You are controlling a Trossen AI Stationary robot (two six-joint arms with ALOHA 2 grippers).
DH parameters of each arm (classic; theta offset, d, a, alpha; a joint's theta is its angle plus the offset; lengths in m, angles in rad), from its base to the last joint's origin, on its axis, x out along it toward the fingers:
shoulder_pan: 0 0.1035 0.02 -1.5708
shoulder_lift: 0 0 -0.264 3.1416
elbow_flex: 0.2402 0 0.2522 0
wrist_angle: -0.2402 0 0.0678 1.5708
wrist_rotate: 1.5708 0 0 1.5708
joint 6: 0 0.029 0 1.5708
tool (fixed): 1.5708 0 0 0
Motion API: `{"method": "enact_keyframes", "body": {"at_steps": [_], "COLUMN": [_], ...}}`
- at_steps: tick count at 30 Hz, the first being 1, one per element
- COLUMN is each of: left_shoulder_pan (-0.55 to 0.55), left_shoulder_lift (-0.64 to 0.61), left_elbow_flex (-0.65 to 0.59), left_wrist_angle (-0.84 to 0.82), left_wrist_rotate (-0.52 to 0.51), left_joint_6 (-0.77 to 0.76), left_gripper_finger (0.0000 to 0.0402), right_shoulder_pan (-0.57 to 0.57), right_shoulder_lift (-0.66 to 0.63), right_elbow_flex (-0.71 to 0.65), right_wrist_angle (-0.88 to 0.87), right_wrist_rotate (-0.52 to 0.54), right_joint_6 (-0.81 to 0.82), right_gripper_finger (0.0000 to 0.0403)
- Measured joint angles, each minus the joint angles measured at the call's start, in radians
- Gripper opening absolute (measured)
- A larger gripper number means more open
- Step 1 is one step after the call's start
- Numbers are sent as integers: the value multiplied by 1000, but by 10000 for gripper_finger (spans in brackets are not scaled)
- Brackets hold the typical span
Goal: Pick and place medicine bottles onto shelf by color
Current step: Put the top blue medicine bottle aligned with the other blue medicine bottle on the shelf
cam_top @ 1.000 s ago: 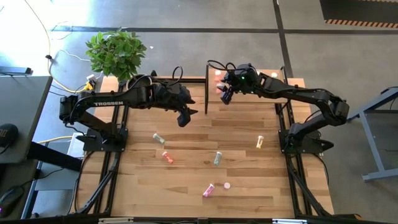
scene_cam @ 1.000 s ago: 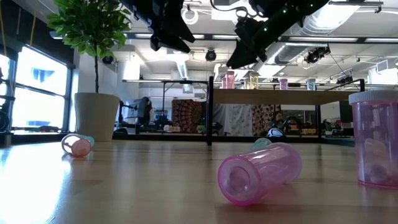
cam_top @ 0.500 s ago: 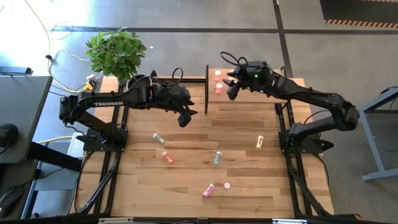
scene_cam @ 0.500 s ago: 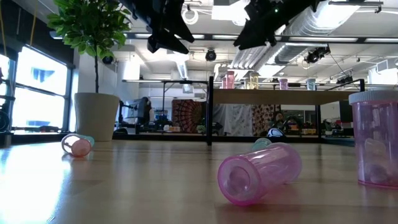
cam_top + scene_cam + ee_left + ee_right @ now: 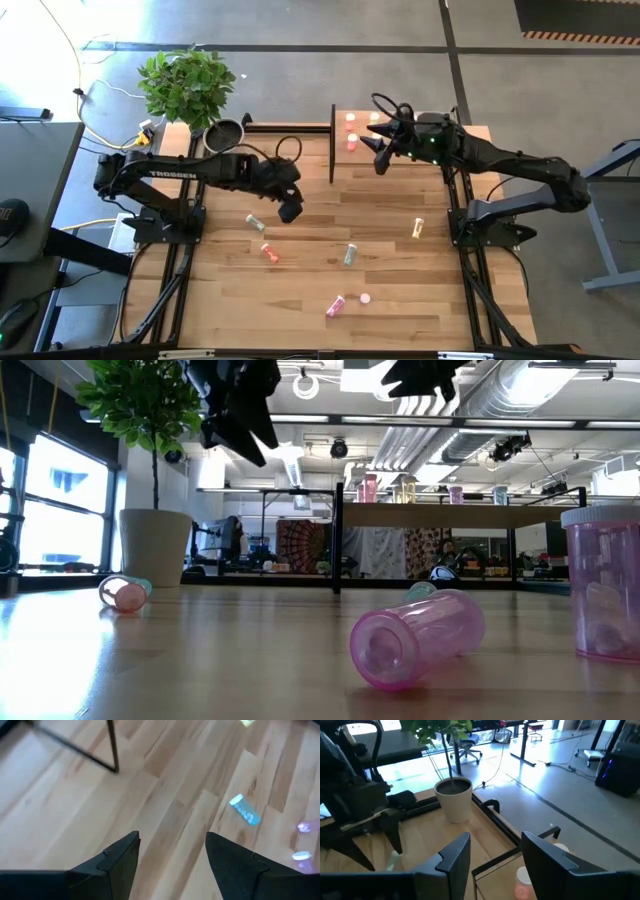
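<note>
The tabletop is made of long pale wood planks with darker streaks, smooth and a little glossy in the low view. At its far edge stands the shelf, a raised light-wood rectangle with a thin black upright panel on one side. On the shelf stand a few small pink and orange-red medicine bottles. More bottles lie loose on the tabletop — a pale green one, an orange-red one, another greenish one, a yellow one and a translucent pink cylinder lying on its side, with an upright pink bottle with a white lid just beside it.

The left claw hangs over the planks with its two dark wedge-shaped fingers apart and nothing between them. Compared with a second ago it has moved away from the black panel and lower, toward the pale green bottle.

The right claw is also spread open and empty — it hangs above the shelf. It has drawn back from the panel side of the shelf toward its own base, and in the low view it now sits higher.

A leafy potted plant stands at the far left corner.
</note>
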Motion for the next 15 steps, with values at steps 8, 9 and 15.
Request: {"method": "enact_keyframes", "body": {"at_steps": [8,9,15], "left_shoulder_pan": [-73,-81,-148], "left_shoulder_lift": [0,0,0], "left_elbow_flex": [0,0,0], "left_wrist_angle": [-89,-112,-251], "left_wrist_rotate": [-87,-102,-200], "left_joint_6": [-395,-459,-843], "left_gripper_finger": [218,218,218], "right_shoulder_pan": [0,-5,-18], "right_shoulder_lift": [-7,-7,-7], "right_elbow_flex": [0,0,0], "right_wrist_angle": [-16,-16,-21], "right_wrist_rotate": [33,33,33], "right_joint_6": [-113,-120,-245], "right_gripper_finger": [167,167,167]}}
